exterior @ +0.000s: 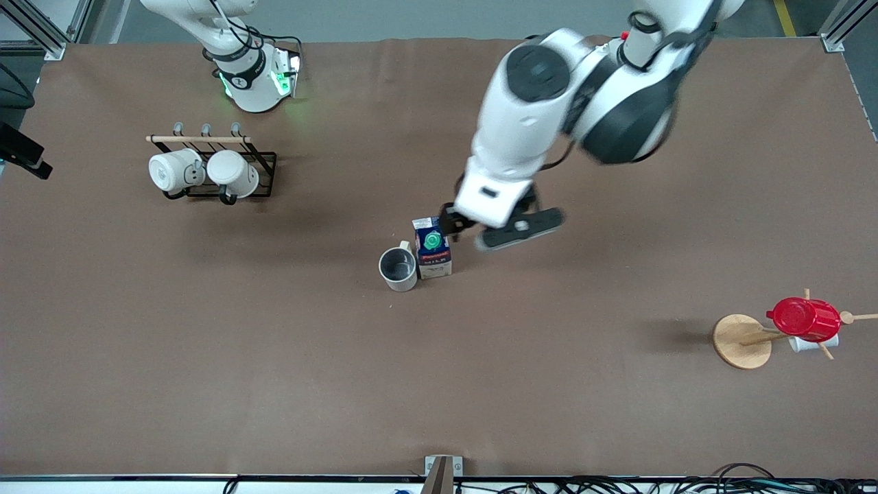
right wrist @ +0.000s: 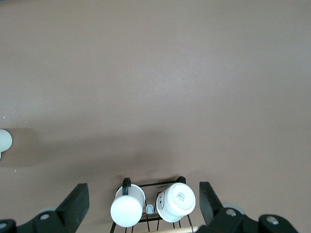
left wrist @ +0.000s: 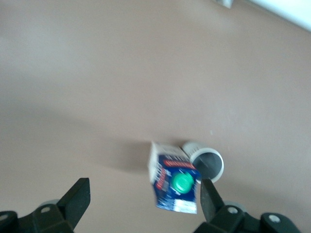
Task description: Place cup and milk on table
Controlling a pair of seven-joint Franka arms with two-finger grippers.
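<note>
You have the table (exterior: 206, 343) carrying both items already: the milk (exterior: 432, 248) stands upright at mid-table, and the cup (exterior: 398, 268) sits upright touching it, slightly nearer the front camera. Your left gripper (left wrist: 145, 204) hangs over the spot beside the milk, spread wide and empty. Your right gripper (right wrist: 144, 204) waits spread above the mug rack (exterior: 218, 170). Placement looks finished; only pulling the left arm clear seems left.

The cream-beige mug with a dark grey inside (exterior: 398, 269) stands on the matte brown desk (exterior: 274, 357), touching the dark blue gable-top milk carton (exterior: 433, 248), which stands toward the left arm's end.

The open left tool (exterior: 458, 226) hovers over the carton.
</note>
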